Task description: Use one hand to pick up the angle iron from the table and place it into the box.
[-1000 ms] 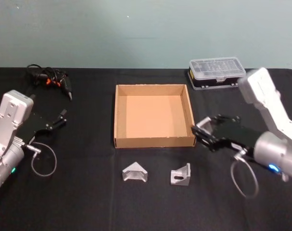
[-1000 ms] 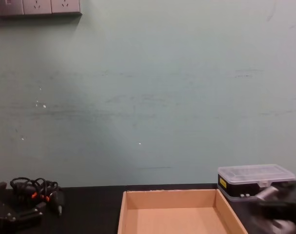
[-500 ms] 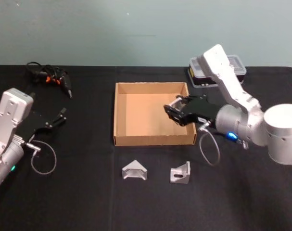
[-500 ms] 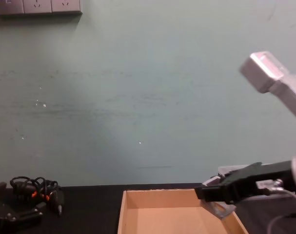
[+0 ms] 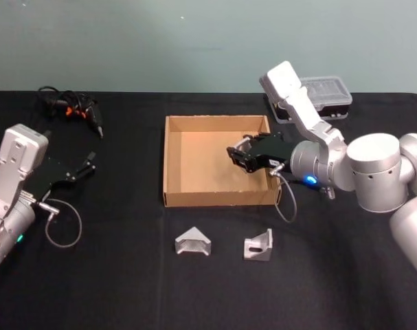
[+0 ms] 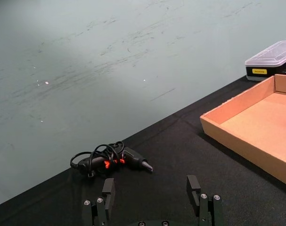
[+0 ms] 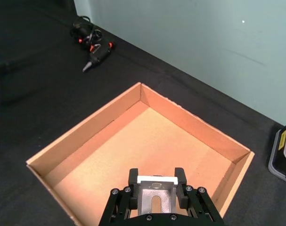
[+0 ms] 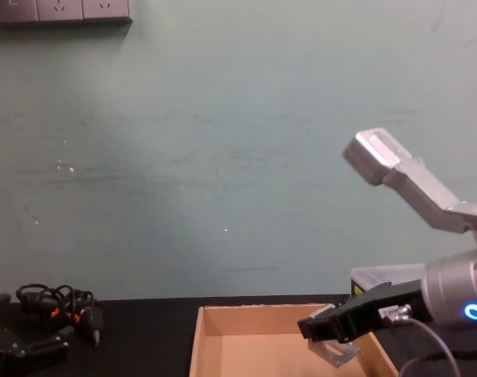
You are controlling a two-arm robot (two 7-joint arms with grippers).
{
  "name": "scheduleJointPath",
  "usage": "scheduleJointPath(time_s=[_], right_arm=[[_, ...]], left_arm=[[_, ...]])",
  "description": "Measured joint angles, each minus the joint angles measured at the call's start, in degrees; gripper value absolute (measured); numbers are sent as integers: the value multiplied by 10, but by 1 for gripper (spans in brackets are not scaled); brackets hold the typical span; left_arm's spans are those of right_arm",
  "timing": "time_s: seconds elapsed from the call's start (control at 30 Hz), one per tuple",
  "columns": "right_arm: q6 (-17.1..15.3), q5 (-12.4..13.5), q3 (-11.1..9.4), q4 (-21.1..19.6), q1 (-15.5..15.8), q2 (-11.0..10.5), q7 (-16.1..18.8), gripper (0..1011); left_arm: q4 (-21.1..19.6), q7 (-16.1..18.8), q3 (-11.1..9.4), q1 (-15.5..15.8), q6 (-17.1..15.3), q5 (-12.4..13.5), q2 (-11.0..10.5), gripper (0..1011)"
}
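Right gripper [image 7: 157, 175]: clamped on one angle iron [image 7: 156, 197]; the black fingers press its two sides, and its slotted silver face shows between them in the right wrist view.
Gripper position: over the inside of the box [image 5: 218, 201], close to the right wall. The arm reaches in from the right edge of the tabletop [image 5: 126, 282].
Held angle iron, chest view: hangs under the fingertips at about the level of the box's rim, on the box's right side.
Box: tan cardboard, open top, bare floor. It sits mid-tabletop, nearer the far edge than the near edge.
Loose angle irons: two more lie on the tabletop just in front of the box's front wall. One [image 5: 193, 245] is below the left part of that wall and one [image 5: 257, 246] is toward its right end. They lie side by side and apart, neither touching the box.
Black case with clear lid [image 5: 328, 93]: by the far edge, behind the box's right rear corner, partly hidden by the right arm.
Cable bundle with orange marks [image 5: 71, 110]: toward the far left corner, well apart from the box.
Left gripper [image 6: 150, 183]: parked near the left edge, fingers spread apart with nothing between them, pointing toward the box.
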State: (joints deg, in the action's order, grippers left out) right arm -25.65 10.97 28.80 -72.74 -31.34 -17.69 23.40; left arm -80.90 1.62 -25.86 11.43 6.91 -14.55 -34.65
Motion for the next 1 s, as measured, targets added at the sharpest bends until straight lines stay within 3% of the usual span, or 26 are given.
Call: scheduleJointPath(time_s=[0.33,0.73,1.0], right_arm=[[6,-19,2,50,-17,17,4,450],[12,-32,-4,63,-16,19,10,453],[20,-38,-13,57,-9,19,10,687]], left_arm=[[0,0,0,0,0,0,0,1000],[0,0,0,0,0,0,0,1000],[0,0,0,0,0,0,0,1000]])
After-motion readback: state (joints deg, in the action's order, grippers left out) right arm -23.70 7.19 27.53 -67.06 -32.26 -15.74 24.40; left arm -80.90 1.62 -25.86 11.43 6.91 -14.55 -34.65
